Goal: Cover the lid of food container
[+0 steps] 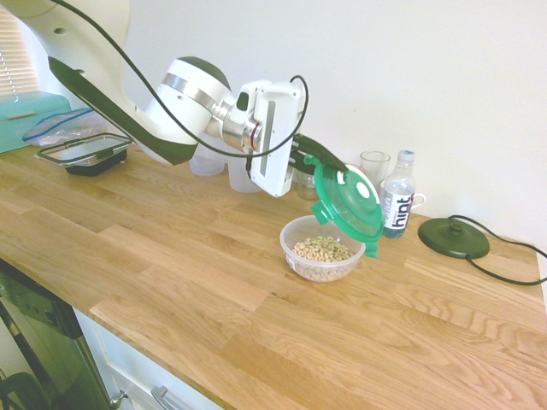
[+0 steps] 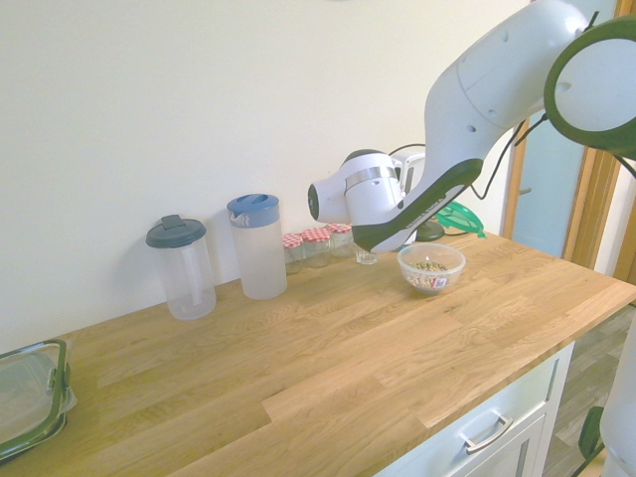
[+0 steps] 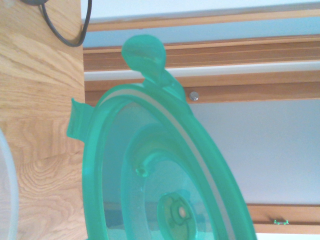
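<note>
**Lid held tilted above open container**

Wooden countertop (image 1: pixel 214 290) fills the near field and carries everything observed. On it, right of centre in the first exterior view, stands the food container (image 1: pixel 322 249), uncovered, with pale cereal rings in its bottom. Directly above its far-right rim hangs the lid (image 1: pixel 349 203), green and translucent, standing steeply on edge with its white centre disc facing right; its lowest clip tab sits just beside the container's rim, and contact cannot be confirmed. The gripper (image 1: pixel 309 154) is closed on the lid's upper-left edge. In the wrist view the lid (image 3: pixel 165 170) fills the lower centre of the picture, a round tab at its edge.

Surroundings: a water bottle (image 1: pixel 397 206) and a drinking glass (image 1: pixel 373 167) stand just beyond the lid, by the wall. A dark round base (image 1: pixel 453 237) lies further right. Far left sits a rectangular dark-rimmed container (image 1: pixel 85 154). The second exterior view shows two lidded jugs (image 2: pixel 256 246) and small red-capped jars (image 2: pixel 316 246) along the wall.
</note>
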Robot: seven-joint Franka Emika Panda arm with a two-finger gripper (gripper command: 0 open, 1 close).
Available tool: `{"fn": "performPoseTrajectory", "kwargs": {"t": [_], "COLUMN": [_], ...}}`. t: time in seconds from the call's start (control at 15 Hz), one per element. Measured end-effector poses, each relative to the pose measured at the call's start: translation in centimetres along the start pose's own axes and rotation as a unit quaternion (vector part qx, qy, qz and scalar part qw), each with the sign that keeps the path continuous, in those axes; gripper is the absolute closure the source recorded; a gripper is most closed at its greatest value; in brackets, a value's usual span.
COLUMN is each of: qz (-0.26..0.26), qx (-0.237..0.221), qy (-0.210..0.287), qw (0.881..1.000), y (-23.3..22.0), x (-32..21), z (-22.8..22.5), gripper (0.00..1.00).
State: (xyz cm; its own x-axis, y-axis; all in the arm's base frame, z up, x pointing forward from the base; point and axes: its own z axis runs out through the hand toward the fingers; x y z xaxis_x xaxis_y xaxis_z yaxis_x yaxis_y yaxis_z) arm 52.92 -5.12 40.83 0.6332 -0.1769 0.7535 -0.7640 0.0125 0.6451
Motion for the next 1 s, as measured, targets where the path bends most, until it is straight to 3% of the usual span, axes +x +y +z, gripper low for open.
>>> {"fn": "performPoseTrajectory", "kwargs": {"t": [0.4, 1.0], "qz": [-0.005, -0.008], "qx": [-0.022, -0.027], "qy": [0.03, 0.037], "qw": [0.999, 0.999], "y": [-1.2, -3.3], "x": [-2.2, -3.5], "z": [-2.6, -2.5], "gripper": [1.0, 1.0]}}
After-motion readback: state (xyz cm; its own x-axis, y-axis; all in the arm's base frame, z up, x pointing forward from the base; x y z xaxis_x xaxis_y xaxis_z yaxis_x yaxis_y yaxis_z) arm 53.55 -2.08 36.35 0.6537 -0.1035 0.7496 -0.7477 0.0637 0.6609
